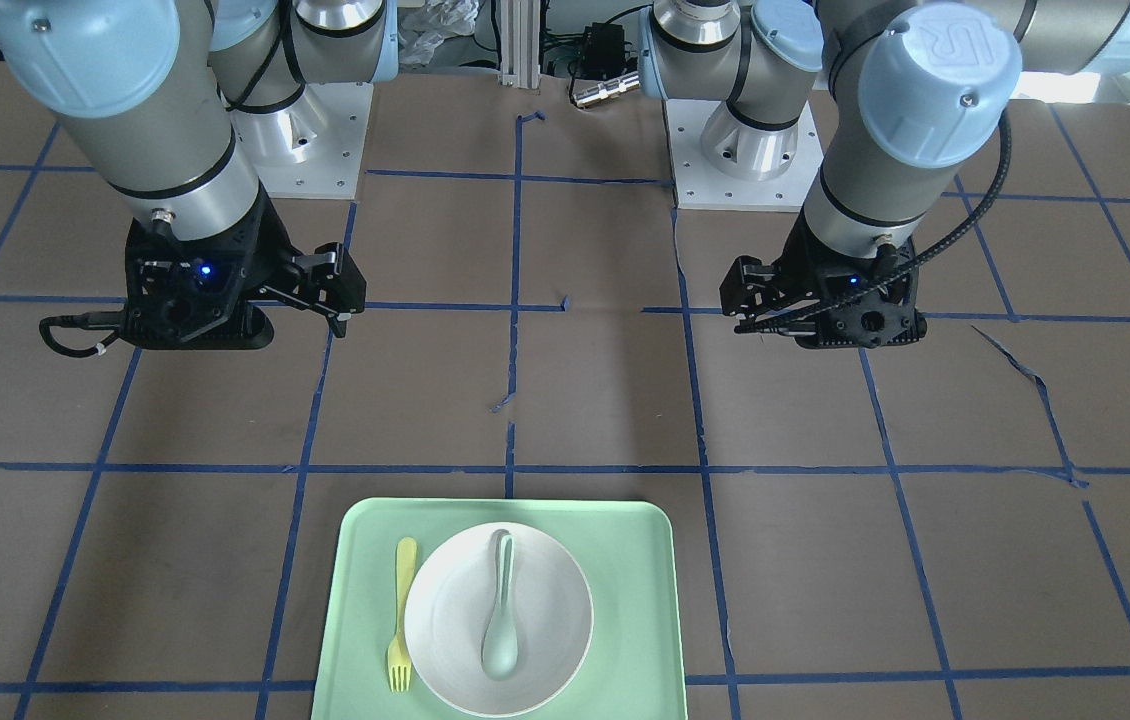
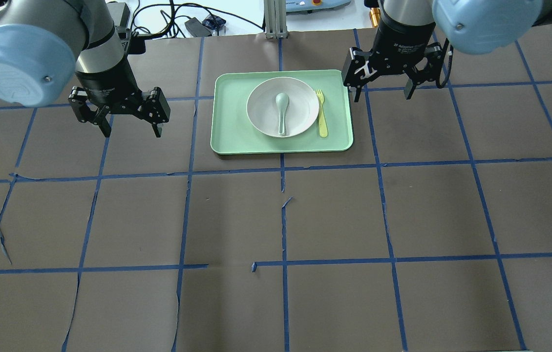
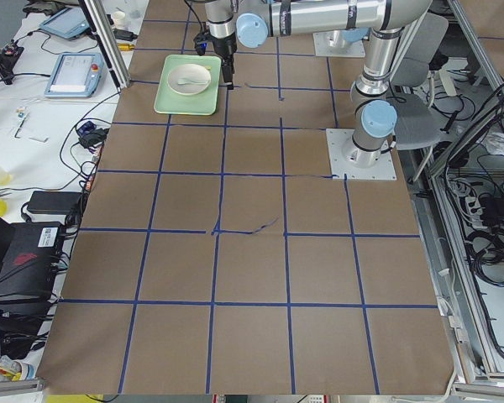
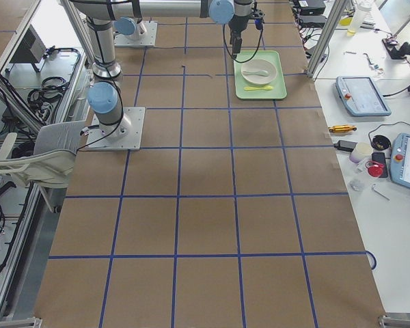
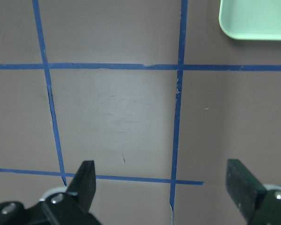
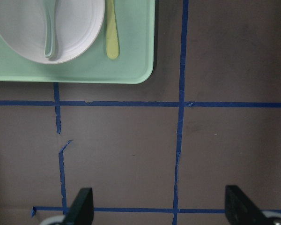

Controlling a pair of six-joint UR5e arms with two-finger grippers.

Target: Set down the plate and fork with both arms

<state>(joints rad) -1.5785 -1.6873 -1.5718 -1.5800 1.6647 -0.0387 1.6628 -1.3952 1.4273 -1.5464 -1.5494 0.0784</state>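
Observation:
The white plate [image 1: 550, 610] [image 2: 300, 105] sits on the mint-green tray [image 1: 635, 600] [image 2: 232, 122] with a grey-green spoon [image 1: 500, 625] [image 2: 282, 110] lying in it. The pale-yellow fork [image 1: 403, 615] [image 2: 322, 115] lies flat on the tray beside the plate, on the side of my right arm. My right gripper [image 2: 382, 94] [image 1: 240, 310] hangs open and empty over the table, just beyond the tray's right edge. My left gripper [image 2: 133, 132] [image 1: 825, 315] hangs open and empty over bare table, left of the tray. The right wrist view shows the plate [image 6: 79, 28] and the fork [image 6: 111, 28].
The brown table surface carries a grid of blue tape [image 2: 283, 220]. The tray's corner [image 5: 257, 18] shows at the top right of the left wrist view. Cables and devices lie past the table's far edge [image 2: 193, 24]. Both arm bases [image 1: 745, 150] stand on my side.

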